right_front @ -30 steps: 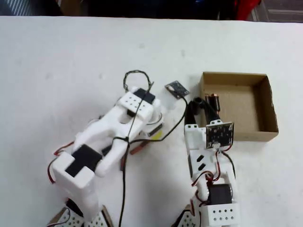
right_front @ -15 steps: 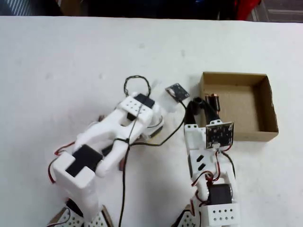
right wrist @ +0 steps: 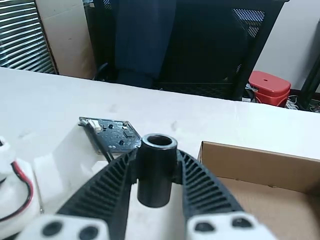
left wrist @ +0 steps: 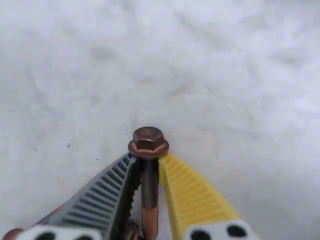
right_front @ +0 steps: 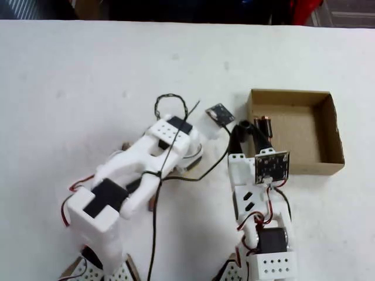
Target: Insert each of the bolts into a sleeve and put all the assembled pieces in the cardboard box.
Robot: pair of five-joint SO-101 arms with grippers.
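Observation:
My left gripper (left wrist: 148,172) is shut on a copper bolt (left wrist: 148,165), hex head outward, held just above the white table (left wrist: 150,60). In the high view the left arm (right_front: 137,170) lies left of centre, its wrist near the right arm. My right gripper (right wrist: 157,182) is shut on a black sleeve (right wrist: 156,169), held upright with its open bore on top, beside the cardboard box (right wrist: 260,175). From above, the right gripper (right_front: 246,130) sits at the cardboard box (right_front: 328,132) left wall. Two assembled copper pieces lie inside the box.
The left arm's camera board (right_front: 219,113) sticks out between the two grippers; the same board (right wrist: 111,134) shows in the right wrist view. Black cables (right_front: 170,102) loop over the left arm. Dark chairs and a red bin (right wrist: 268,88) stand beyond the table's far edge.
The left arm's wrist has turned and shifted slightly toward the right arm; its yellow fingertip dropped from sight under the wrist. The right arm has kept still.

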